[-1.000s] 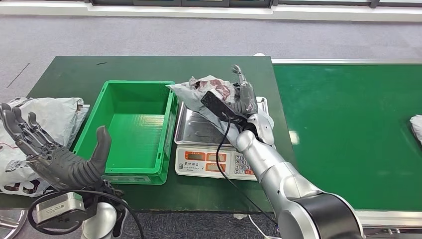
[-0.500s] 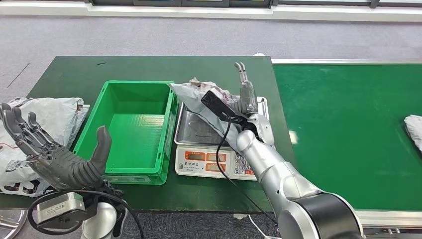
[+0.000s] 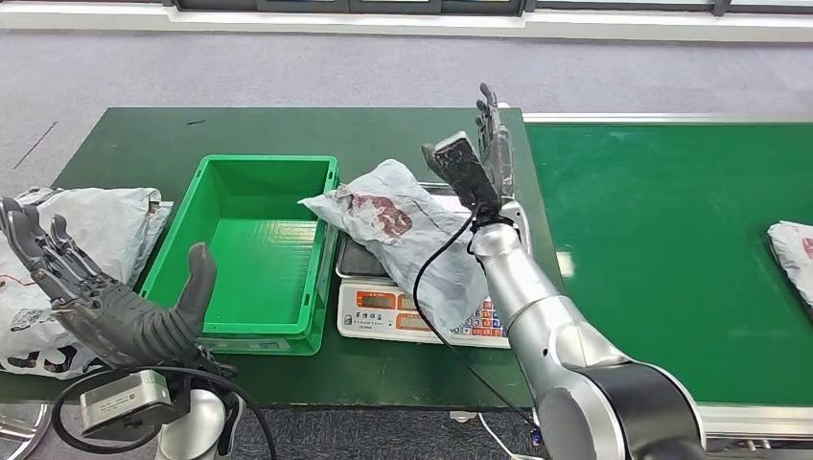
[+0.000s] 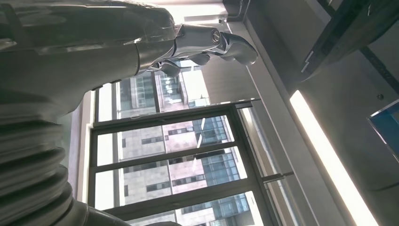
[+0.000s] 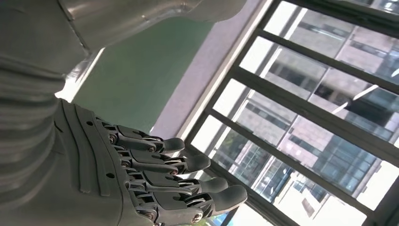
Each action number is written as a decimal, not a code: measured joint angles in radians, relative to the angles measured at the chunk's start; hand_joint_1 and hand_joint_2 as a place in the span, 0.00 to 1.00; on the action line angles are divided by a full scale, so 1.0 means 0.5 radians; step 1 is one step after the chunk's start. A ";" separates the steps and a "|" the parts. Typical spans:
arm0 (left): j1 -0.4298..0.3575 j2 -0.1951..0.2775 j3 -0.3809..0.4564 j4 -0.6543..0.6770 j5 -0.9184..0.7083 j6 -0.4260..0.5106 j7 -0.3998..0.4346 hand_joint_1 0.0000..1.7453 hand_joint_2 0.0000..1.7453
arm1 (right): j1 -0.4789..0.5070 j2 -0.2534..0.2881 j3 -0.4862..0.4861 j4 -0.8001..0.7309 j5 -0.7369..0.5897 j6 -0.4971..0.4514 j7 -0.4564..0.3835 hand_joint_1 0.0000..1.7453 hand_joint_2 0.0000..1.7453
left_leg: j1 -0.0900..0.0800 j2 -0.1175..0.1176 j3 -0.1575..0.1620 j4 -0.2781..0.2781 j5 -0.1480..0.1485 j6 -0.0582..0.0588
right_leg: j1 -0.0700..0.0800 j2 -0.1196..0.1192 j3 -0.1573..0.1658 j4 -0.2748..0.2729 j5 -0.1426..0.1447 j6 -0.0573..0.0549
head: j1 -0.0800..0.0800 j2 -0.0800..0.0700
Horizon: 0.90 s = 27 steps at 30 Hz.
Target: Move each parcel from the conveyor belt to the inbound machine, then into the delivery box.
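Observation:
A grey plastic parcel point(image 3: 403, 225) with a red print lies across the scale point(image 3: 376, 312), the inbound machine; it hangs over the keypad, and one end reaches the rim of the green delivery box point(image 3: 259, 249). My right hand point(image 3: 491, 144) is raised behind the scale, fingers straight and apart, holding nothing; the right wrist view shows its fingers point(image 5: 179, 181) extended against a window. My left hand point(image 3: 105, 307) hovers palm-up at the table's front left, fingers spread and empty. A second parcel point(image 3: 794, 251) lies on the green conveyor belt point(image 3: 662, 240) at the far right.
The green box is empty and stands left of the scale on the dark green table point(image 3: 144, 144). A heap of grey bags point(image 3: 86, 220) lies at the table's left end. A black cable point(image 3: 431, 307) hangs from my right wrist over the scale.
My right hand let go of the parcel and rose toward the back. The parcel dropped flat onto the scale, spreading over its front. The belt parcel moved slightly left.

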 joint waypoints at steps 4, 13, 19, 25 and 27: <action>0.000 0.000 0.002 0.000 -0.015 0.000 0.001 0.00 1.00 | -0.024 0.000 -0.058 -0.015 -0.056 0.046 -0.035 0.00 1.00 | 0.000 0.000 0.000 0.000 0.000 0.000 | 0.000 0.000 0.000 0.000 0.000 0.000 | 0.000 0.000; 0.001 -0.002 0.012 0.010 -0.056 0.000 0.001 0.00 1.00 | -0.011 0.000 -0.113 -0.115 -0.179 -0.048 -0.096 0.00 1.00 | 0.000 0.000 0.000 0.000 0.000 0.000 | 0.000 -0.001 0.000 0.000 0.000 0.000 | 0.000 0.000; 0.002 -0.008 0.040 0.043 -0.060 0.000 0.001 0.00 1.00 | 0.027 -0.001 -0.098 -0.307 -0.243 -0.141 -0.104 0.00 1.00 | 0.000 0.003 0.000 0.000 0.000 0.000 | 0.000 0.002 0.000 0.000 0.000 0.000 | 0.000 0.000; -0.014 0.002 0.044 0.134 0.014 0.000 0.001 0.00 1.00 | 0.154 -0.002 -0.029 -0.602 -0.244 -0.285 -0.105 0.00 1.00 | 0.000 0.000 0.002 0.001 0.000 0.000 | 0.000 -0.002 0.001 -0.001 0.000 0.000 | 0.000 0.000; -0.052 0.012 0.028 0.241 -0.028 0.000 0.001 0.00 1.00 | 0.304 0.002 -0.001 -0.895 -0.155 -0.339 -0.089 0.00 1.00 | 0.000 -0.002 0.002 0.000 0.000 0.000 | 0.000 -0.004 0.002 -0.001 0.000 0.000 | 0.000 0.000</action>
